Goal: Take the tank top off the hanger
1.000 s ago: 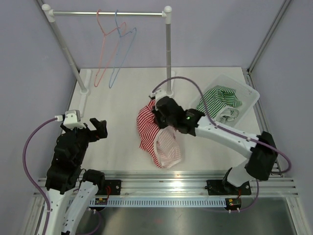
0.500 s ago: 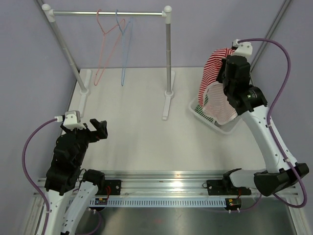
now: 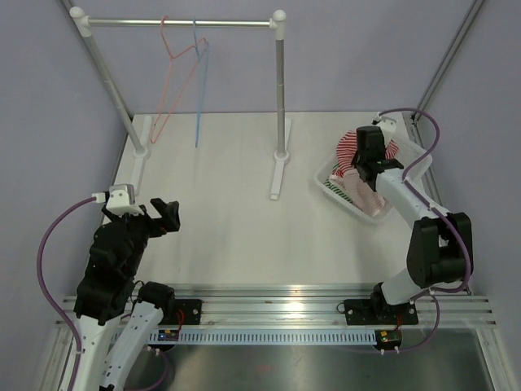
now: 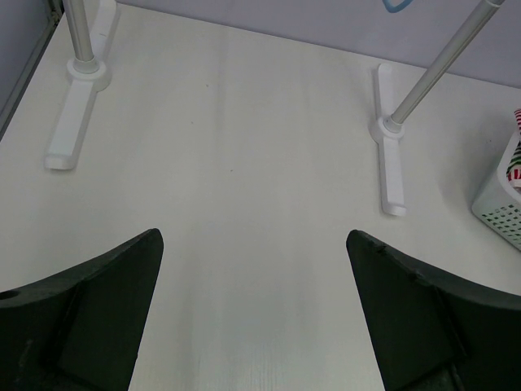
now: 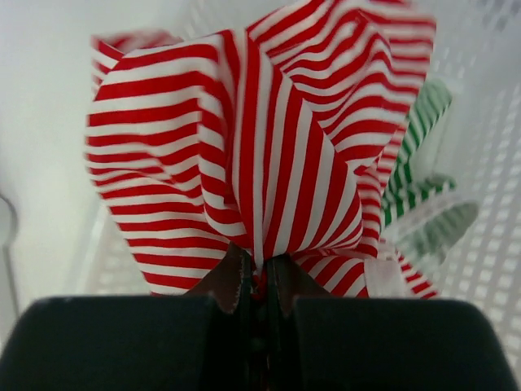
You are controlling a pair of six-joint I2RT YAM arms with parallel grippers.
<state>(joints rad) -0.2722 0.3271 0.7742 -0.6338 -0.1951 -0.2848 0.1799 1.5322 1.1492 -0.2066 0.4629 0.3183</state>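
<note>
The red-and-white striped tank top (image 3: 356,169) lies bunched in the white basket (image 3: 417,167) at the right. My right gripper (image 3: 364,160) is shut on it; in the right wrist view the cloth (image 5: 252,138) is pinched between the closed fingers (image 5: 259,281), over the basket. A green-striped garment (image 5: 423,204) lies under it. Two bare hangers, pink (image 3: 167,90) and blue (image 3: 199,90), hang on the rail (image 3: 179,23) at the back left. My left gripper (image 3: 163,213) is open and empty above the table at the front left; its fingers (image 4: 98,301) show in the left wrist view.
The rack's right post (image 3: 281,90) and foot (image 3: 278,175) stand mid-table; the left post (image 3: 110,81) and foot (image 3: 134,159) are at the back left. In the left wrist view both feet (image 4: 391,175) and the basket corner (image 4: 501,199) show. Frame poles rise at the right back.
My right arm swung from mid-table up and over to the basket with the striped top and lowered it in. The hangers swing on the rail. The left arm has not moved.
</note>
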